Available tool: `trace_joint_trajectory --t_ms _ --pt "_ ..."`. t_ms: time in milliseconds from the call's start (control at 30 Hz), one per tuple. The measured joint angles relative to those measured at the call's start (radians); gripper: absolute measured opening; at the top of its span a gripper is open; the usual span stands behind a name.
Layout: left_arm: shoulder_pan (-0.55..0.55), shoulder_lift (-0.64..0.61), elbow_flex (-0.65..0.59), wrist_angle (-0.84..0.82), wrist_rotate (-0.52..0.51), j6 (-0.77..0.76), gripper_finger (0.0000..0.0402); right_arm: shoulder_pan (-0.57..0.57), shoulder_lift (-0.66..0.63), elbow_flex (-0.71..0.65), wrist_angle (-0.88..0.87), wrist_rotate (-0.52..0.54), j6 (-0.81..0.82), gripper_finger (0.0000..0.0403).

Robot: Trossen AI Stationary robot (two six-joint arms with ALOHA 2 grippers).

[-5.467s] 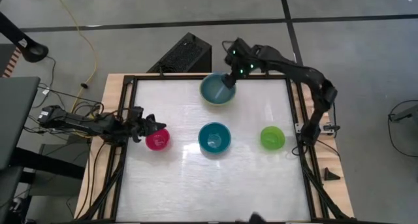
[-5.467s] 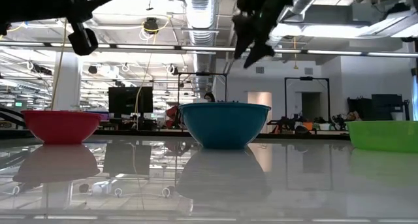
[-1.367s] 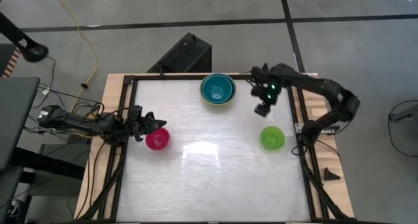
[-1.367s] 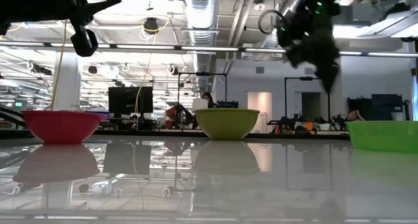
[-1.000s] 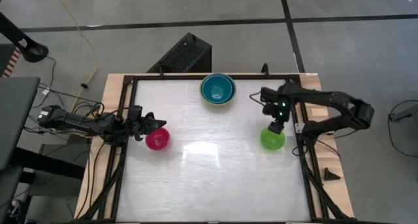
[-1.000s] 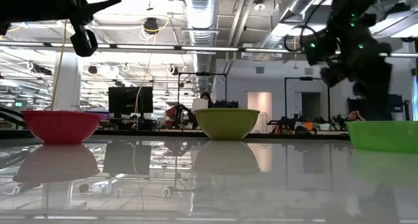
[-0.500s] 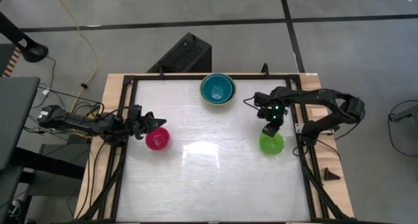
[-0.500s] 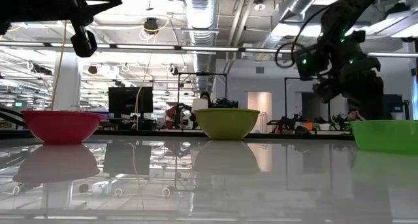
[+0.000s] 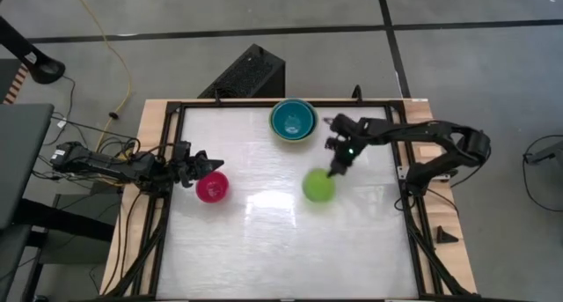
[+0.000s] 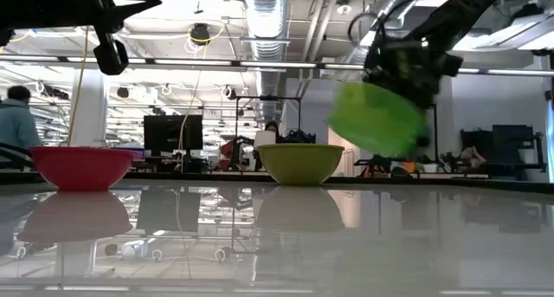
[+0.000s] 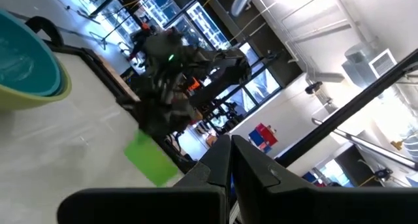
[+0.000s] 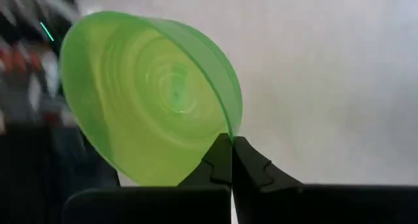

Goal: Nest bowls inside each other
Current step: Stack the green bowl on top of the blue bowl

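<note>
A small bright green bowl (image 9: pixel 318 186) hangs tilted over the table's middle right, with my right gripper (image 9: pixel 332 171) shut on it. In the low view the green bowl (image 10: pixel 376 117) is clear of the table. A teal bowl (image 9: pixel 292 119) sits nested in a light blue one inside the olive-green bowl (image 10: pixel 300 163) at the far middle. The magenta-pink bowl (image 9: pixel 212 187) stands on its base at the left. My left gripper (image 9: pixel 212 165) is shut and empty, up above that bowl's far-left rim. My right gripper pinches the green bowl's rim (image 12: pixel 228 128), one finger inside the bowl and one outside. The fingers slant down from the table's far right side. The bowl hangs below them, tipped on its side and lifted clear of the table.
Black frame rails (image 9: pixel 172 205) run along the table's edges. Bare white tabletop (image 9: pixel 281 240) fills the near half. A person (image 10: pixel 13 119) stands in the room beyond the table.
My right gripper has tipped down onto the green bowl at the table's right side and shut on its rim. It has then raised the bowl clear and carried it toward the table's left, to the middle right, and the bowl has tipped onto its side.
</note>
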Motion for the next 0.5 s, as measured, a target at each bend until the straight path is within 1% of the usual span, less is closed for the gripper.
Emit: trace_joint_trajectory --t_ms 133,200,233,367,433,500 --pt "0.0 0.0 0.0 0.0 -0.028 0.005 0.0 -0.059 -0.016 0.001 0.301 0.003 0.166 0.0019" --pt "0.0 0.0 0.0 0.0 -0.04 0.014 0.0 -0.094 -0.008 0.004 0.42 0.039 0.239 0.0019" --pt "0.0 0.0 0.0 0.0 -0.045 0.019 0.0 -0.108 0.004 0.017 0.451 0.07 0.262 0.0019" --pt "0.0 0.0 0.0 0.001 -0.051 0.026 0.0 -0.156 0.084 0.127 0.427 0.193 0.267 0.0019" --pt "0.0 0.0 0.0 0.001 -0.051 0.025 0.0 -0.172 0.143 0.217 0.38 0.238 0.258 0.0019" --pt "0.0 0.0 0.0 0.001 -0.055 0.023 0.0 -0.18 0.214 0.328 0.29 0.264 0.232 0.0019"
